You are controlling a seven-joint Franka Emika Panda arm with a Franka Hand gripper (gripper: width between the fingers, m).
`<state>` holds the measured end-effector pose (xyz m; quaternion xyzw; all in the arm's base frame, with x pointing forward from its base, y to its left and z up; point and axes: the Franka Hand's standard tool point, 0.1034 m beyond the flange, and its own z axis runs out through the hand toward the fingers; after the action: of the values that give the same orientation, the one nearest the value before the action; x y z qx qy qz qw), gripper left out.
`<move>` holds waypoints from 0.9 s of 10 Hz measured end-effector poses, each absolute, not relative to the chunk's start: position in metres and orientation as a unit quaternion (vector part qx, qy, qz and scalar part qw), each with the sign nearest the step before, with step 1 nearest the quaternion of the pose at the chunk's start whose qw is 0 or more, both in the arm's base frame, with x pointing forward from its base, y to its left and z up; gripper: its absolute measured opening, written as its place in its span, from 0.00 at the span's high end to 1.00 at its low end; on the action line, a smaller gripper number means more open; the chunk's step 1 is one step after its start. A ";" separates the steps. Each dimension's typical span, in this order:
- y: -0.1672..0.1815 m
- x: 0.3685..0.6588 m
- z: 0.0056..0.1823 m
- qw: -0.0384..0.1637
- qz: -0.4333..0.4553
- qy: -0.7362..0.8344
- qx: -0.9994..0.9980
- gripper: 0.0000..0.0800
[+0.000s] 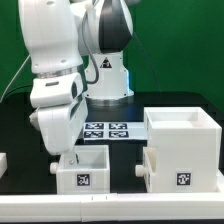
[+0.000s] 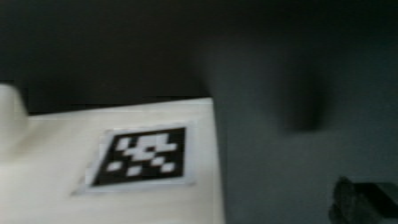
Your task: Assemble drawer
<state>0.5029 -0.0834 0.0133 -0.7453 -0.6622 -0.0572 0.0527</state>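
There are no words, numbers or brand names to read. The only signs are a triangular warning sticker on the robot arm's base and black-and-white square tags. One is on the front of the small tray (image 1: 82, 177) by the counter's front edge, and shows up close in the wrist view. One is on the big casing (image 1: 183, 150). Several are on the marker board (image 1: 106, 130).

Exterior view is evenly lit and fairly sharp, whites nearly blown out. Wrist view is dim and blurred throughout; the black-and-white square tag marker (image 2: 148, 157) is rendered soft.
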 end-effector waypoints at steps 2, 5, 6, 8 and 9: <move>-0.083 0.503 0.013 0.053 -0.057 -0.662 -0.746 0.32; -0.083 0.503 0.013 0.053 -0.057 -0.662 -0.746 0.54; -0.083 0.502 0.013 0.053 -0.057 -0.662 -0.746 0.79; -0.083 0.502 0.013 0.053 -0.057 -0.662 -0.746 0.93; -0.082 0.503 0.013 0.053 -0.058 -0.662 -0.746 0.95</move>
<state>0.5030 -0.0825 0.0134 -0.7458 -0.6615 -0.0577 0.0526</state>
